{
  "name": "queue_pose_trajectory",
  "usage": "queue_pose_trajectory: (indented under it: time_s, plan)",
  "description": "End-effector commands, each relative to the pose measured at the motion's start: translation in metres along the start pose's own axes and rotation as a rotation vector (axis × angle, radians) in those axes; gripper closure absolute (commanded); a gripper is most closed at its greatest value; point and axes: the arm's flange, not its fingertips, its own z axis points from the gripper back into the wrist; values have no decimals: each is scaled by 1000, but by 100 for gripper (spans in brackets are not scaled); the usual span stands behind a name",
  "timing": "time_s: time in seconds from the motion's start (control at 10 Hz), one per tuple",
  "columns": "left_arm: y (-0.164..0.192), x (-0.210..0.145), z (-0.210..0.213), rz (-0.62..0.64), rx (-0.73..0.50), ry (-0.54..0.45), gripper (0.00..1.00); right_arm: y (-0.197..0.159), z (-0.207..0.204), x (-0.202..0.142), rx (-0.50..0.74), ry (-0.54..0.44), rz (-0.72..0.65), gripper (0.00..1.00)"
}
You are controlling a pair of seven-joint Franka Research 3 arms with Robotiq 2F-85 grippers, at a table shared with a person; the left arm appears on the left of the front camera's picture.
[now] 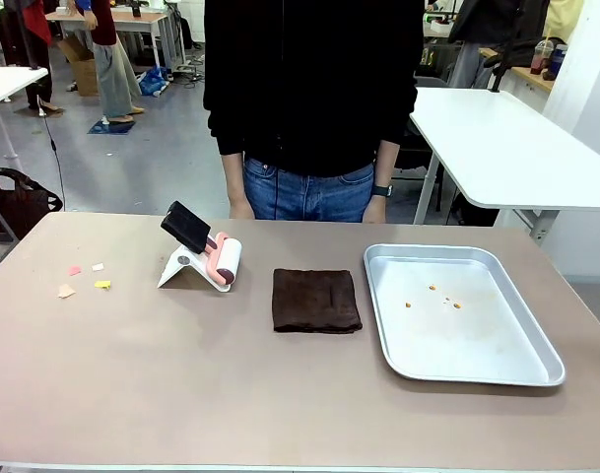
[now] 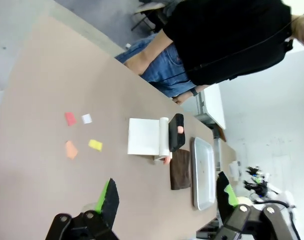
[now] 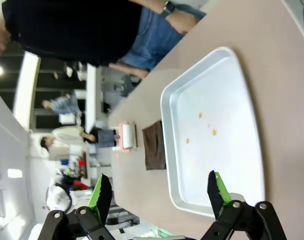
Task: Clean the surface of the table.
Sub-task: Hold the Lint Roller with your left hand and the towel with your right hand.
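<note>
The table [image 1: 181, 374] spans the front view, its near edge just above the picture's bottom and both near corners cut off by the picture's sides. A broad bare strip runs along that near edge, from left to right. Near the left edge lie 4 small paper scraps [image 1: 102, 284], apart from each other. Toward the far edge, left of centre, a lint roller [image 1: 224, 261] leans on a white stand [image 1: 181, 268], its black handle tilted up. A folded brown cloth [image 1: 315, 301] lies at the centre, just beside a silver tray [image 1: 477, 335] that reaches close to the right edge. A few tiny crumbs [image 1: 433, 288] lie in the tray, too small to identify. A person [image 1: 309, 99] stands against the far edge, cut off above the chest.

The left gripper [image 2: 165, 192] hangs above the table's left end, fingers wide apart and holding nothing. The right gripper [image 3: 159, 182] is out of the front view, fingers likewise spread.
</note>
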Motion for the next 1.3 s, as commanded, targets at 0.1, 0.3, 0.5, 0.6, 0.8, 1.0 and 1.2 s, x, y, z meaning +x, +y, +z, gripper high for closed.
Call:
queue_pose_trajectory:
  time_s: [0.1, 0.3, 0.5, 0.6, 0.8, 1.0, 1.2]
  plan:
    - [-78, 16, -50, -58, 135, 136, 0, 95, -75, -12, -208, 118, 57, 0]
    - [-130, 10, -108, -160, 182, 207, 0, 152, -145, -36, -351, 194, 217, 0]
    - [-157, -3, -165, -254, 264, 253, 0, 185, -212, -65, -453, 241, 354, 0]
    - [-162, -12, -188, -292, 266, 312, 0, 191, -242, -75, -516, 242, 390, 0]
    - [-158, -23, -230, -273, 363, 335, 0, 188, -300, -96, -580, 288, 408, 0]
    - [-149, -24, -256, -257, 398, 363, 0, 172, -342, -116, -585, 329, 460, 0]
    - [-135, -29, -276, -268, 428, 405, 0, 155, -365, -128, -591, 364, 468, 0]
